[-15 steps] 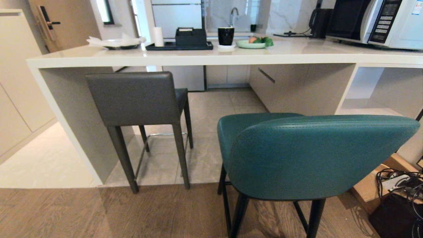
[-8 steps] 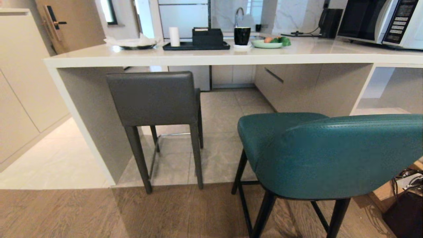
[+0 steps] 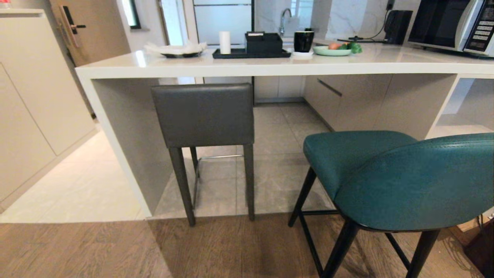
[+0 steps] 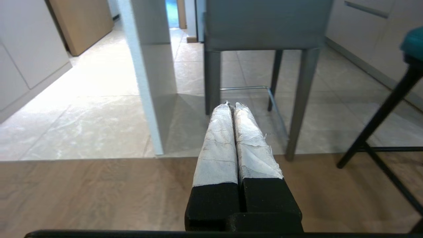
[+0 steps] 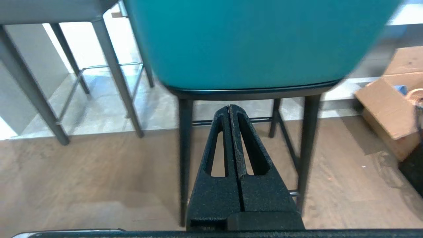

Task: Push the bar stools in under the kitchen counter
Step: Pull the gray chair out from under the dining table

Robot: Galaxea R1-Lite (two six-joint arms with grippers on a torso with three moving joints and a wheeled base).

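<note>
Before the kitchen counter (image 3: 270,69) stands the teal stool (image 3: 405,177), both end effectors pressed together

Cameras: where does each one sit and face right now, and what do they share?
Head: high, looking forward and down at the counter, grey stool and teal stool; no arm shows.
Left wrist: low, behind the shut left gripper, facing the grey stool's legs.
Right wrist: low, behind the shut right gripper, under the teal stool's back.
Shared: all three show both stools.
</note>
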